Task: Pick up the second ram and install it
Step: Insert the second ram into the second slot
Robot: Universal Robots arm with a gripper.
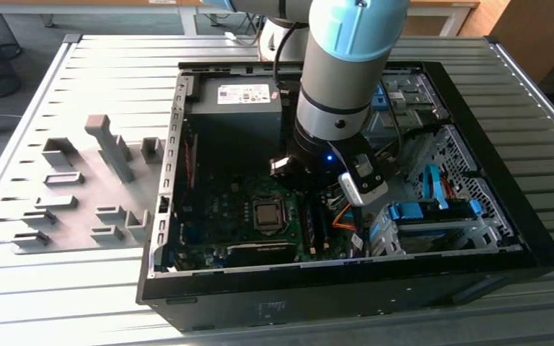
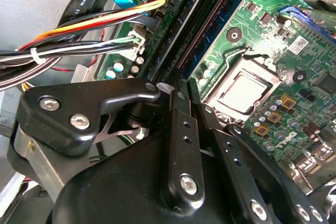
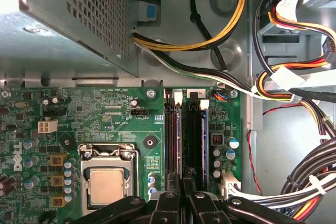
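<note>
My gripper (image 2: 190,90) is down inside the open computer case (image 1: 508,238), right over the memory slots (image 3: 189,135) beside the processor socket (image 3: 107,184). Its two black fingers (image 2: 178,129) stand very close together, with only a thin gap between them. From that gap runs the second ram (image 2: 216,24), a thin blue-green stick standing on edge along a slot. In the first wrist view the gripper (image 3: 182,184) lines up with the slots. In the exterior view the arm's wrist (image 1: 330,137) hides the fingertips.
Bundles of coloured cables (image 3: 294,87) lie close beside the slots. The grey power supply (image 1: 239,108) fills the case's far corner. Bright-blue drive clips (image 1: 431,209) sit at the exterior view's right. Grey holder blocks (image 1: 113,151) stand on the slatted table outside the case.
</note>
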